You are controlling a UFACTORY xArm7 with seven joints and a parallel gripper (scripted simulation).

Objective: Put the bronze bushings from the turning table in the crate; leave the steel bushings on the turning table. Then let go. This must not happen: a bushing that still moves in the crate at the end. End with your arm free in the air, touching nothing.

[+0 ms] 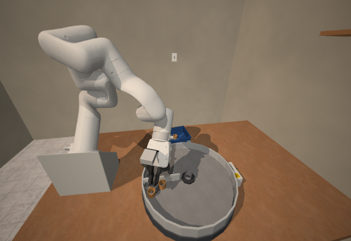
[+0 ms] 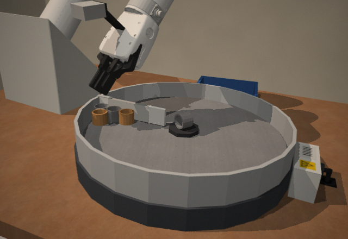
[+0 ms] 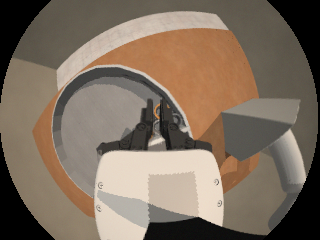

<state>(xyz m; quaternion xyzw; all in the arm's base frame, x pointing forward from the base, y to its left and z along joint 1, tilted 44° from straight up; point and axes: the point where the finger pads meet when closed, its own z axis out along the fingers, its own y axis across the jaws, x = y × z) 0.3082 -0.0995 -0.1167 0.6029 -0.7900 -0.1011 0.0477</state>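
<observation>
Two bronze bushings (image 2: 99, 117) (image 2: 126, 116) stand upright on the turning table (image 2: 185, 146) at its left rim, with two steel bushings (image 2: 113, 114) between and behind them. They also show in the top view (image 1: 151, 192) (image 1: 162, 184). A third steel bushing (image 2: 184, 119) lies on its side on the black hub at the middle. My gripper (image 2: 99, 86) is partly open and empty, tilted, with its tips just above the table's rim and the white fence (image 2: 135, 111), above and behind the cluster. The blue crate (image 1: 180, 134) behind the table holds one bronze bushing (image 1: 174, 136).
A large grey box (image 2: 36, 62) stands at the arm's base, left of the table. A small control box (image 2: 304, 171) with a yellow label sits on the table's right side. The table has a raised grey wall all round.
</observation>
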